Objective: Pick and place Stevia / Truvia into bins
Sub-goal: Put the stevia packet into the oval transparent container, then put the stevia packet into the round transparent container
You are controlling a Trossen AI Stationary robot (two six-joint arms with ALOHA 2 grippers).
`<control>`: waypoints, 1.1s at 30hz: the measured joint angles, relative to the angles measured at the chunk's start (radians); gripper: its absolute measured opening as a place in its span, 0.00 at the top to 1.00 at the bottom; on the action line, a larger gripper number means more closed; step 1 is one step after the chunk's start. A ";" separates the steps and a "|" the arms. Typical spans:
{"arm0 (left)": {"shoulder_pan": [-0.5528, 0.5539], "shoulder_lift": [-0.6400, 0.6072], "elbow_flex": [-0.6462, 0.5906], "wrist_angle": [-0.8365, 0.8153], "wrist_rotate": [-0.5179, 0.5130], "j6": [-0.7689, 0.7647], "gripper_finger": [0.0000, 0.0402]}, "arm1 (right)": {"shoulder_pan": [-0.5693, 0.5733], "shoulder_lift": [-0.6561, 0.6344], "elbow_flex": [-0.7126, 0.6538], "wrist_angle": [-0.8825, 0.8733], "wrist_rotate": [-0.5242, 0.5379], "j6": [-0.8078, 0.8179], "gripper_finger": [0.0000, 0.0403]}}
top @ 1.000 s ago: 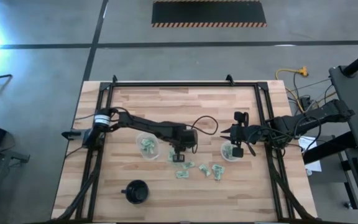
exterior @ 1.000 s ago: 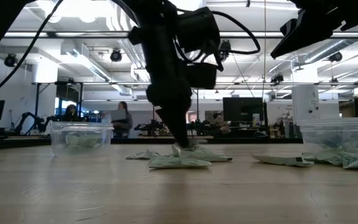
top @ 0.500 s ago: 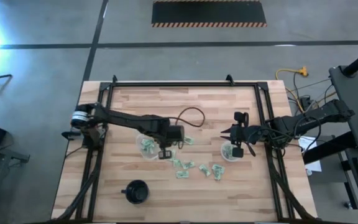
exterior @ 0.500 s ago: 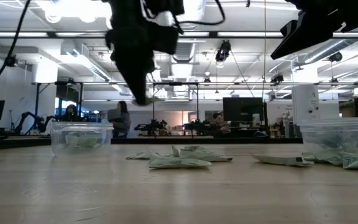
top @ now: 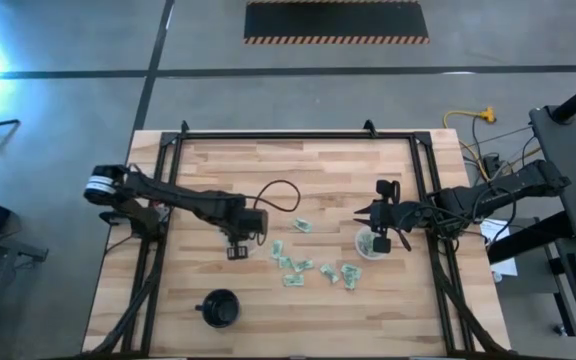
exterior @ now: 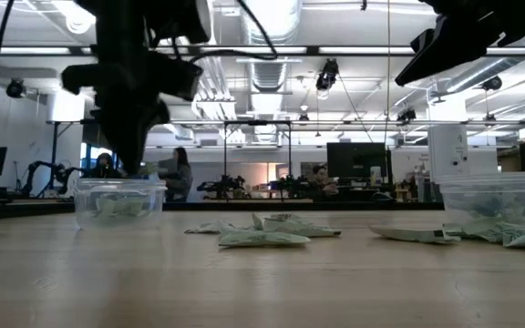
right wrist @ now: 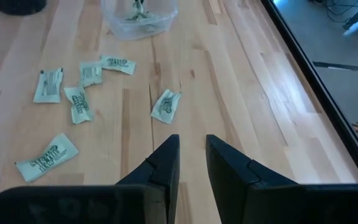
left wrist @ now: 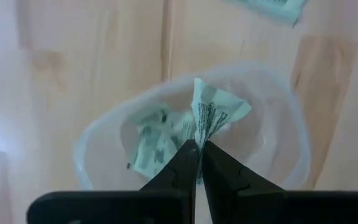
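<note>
Several pale green and white Stevia packets (top: 303,265) lie flat on the wood between the two clear cups. My left gripper (left wrist: 199,146) hangs over the left cup (left wrist: 291,149), shut on one packet (left wrist: 216,112). That cup (exterior: 119,202) has other packets lying in its bottom. My right gripper (top: 361,216) hovers, open, above the far side of the right cup (top: 371,243), which also holds packets. In the right wrist view my right gripper (right wrist: 191,155) points across the table at the loose packets (right wrist: 165,104). My left gripper pinches the packet by one end (left wrist: 202,129) between its two fingers, coming from above and pointing down. The packet is lifted clear of the table and sticks out past the fingertips over the cup's opening, creased.
A black round cup (top: 219,309) stands near the table's near edge, left of the middle. One packet (top: 301,226) lies apart, farther back than the rest. A black frame (top: 298,135) runs along the table's left, right and far edges. People sit in the room beyond the table.
My left gripper has risen from the heap of packets with one packet in its shut fingers. It has travelled toward the table's left and now stands over the left cup. My right arm has kept still.
</note>
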 joint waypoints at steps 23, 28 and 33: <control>-0.042 -0.107 -0.047 0.009 0.013 -0.071 0.67 | 0.001 0.115 -0.017 0.237 -0.321 -0.049 0.83; -0.071 -0.205 -0.055 0.124 -0.126 -0.055 0.67 | 0.003 0.257 0.016 0.241 -0.440 0.006 0.83; -0.092 -0.259 -0.056 0.185 -0.294 -0.013 0.67 | 0.032 0.363 0.096 0.199 -0.481 0.058 0.83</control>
